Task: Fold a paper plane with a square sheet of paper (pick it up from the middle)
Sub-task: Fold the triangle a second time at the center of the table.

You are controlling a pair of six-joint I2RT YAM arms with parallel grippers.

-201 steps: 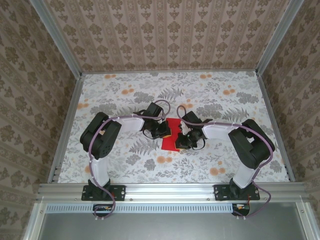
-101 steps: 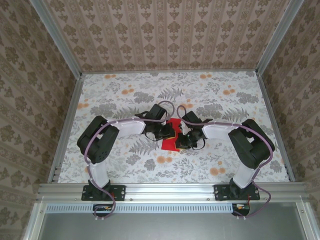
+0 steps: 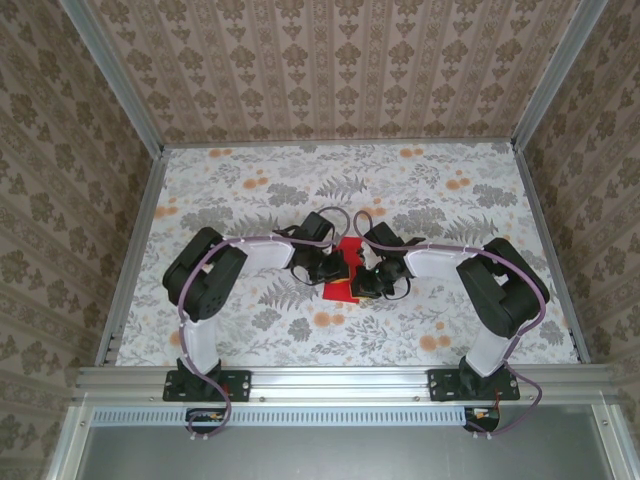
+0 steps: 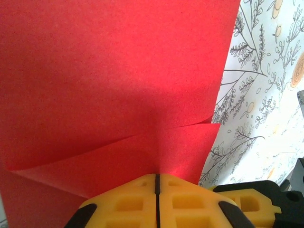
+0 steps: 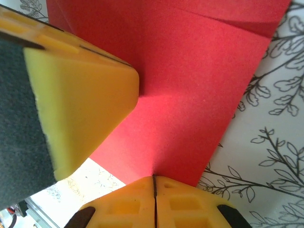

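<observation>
**A:** Start wide. Where does everything sit?

**B:** On the flowered table (image 3: pixel 240 190) the left arm (image 3: pixel 205 275) and the right arm (image 3: pixel 500 280) bend in from either side and meet at the middle. The red paper (image 3: pixel 348 250) lies between them, well apart from every edge of the table.

**A:** Which way does it run?

**B:** Its long side runs away from the arm bases, leaning a little. So the left gripper (image 3: pixel 330 268) reaches over it from the left and the right gripper (image 3: pixel 366 278) stays at its edge. Neither is nearer; both are at the paper.

**A:** And the jaws?

**B:** From the left wrist, the two yellow fingers are pressed together with only a thin seam, and a folded flap of the sheet runs right up to their tips. I judge it pressed down there, not pinched. A crease (image 4: pixel 118 142) slants across just ahead of them.

**A:** The right one?

**B:** Clenched too, with the paper's edge entering at the tips. A yellow finger (image 5: pixel 80 95) of the left gripper rests on the sheet just beside it.

**A:** So what decides the next move?

**B:** The right gripper stays at the paper's edge while the left one moves along the fold, pressing it.
</observation>
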